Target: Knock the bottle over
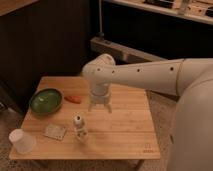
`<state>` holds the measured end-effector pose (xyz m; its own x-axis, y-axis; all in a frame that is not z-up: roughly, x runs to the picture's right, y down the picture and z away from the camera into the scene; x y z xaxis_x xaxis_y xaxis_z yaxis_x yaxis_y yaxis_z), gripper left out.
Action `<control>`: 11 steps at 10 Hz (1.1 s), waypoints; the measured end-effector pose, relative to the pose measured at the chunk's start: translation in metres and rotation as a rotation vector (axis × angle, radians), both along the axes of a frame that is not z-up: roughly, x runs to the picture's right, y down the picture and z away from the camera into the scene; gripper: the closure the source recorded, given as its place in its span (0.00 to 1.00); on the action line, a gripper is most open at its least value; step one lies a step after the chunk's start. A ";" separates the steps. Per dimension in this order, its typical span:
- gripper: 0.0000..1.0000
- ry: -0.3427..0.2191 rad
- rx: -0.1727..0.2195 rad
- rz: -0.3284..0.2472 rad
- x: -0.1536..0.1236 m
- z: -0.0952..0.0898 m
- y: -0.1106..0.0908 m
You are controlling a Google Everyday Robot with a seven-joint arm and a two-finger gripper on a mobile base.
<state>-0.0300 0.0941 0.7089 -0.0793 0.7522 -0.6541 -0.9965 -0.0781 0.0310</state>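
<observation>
Small clear plastic bottle (80,128) with a whitish cap and pale label stands upright on the near half of the light wooden table (131,131), left of centre and not yet knocked over. My pincer (100,107) hangs pointing down over the middle of the table, a little farther back and to the right of the bottle and apart from it; it is partly open

What could go wrong, as I judge it: if I strike low on the body, the light bottle may just slide upright instead of tipping. If I sweep too high, I pass over the cap. A push toward the near edge could roll it off the table. A push leftward would drive it into the flat pale packet (55,132) lying just beside it, or on toward the translucent white cup (21,141) standing upright at the near left corner

The round green bowl (45,100) at the far left shows nothing inside that I can make out, and a small orange item (73,99) lies on the wood just right of it. Whether the cup or the bottle holds anything I cannot tell
</observation>
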 end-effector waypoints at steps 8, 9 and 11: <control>0.35 0.007 0.001 -0.003 0.004 0.001 0.000; 0.35 0.007 0.001 -0.003 0.004 0.001 0.000; 0.35 0.007 0.000 -0.002 0.004 0.001 0.000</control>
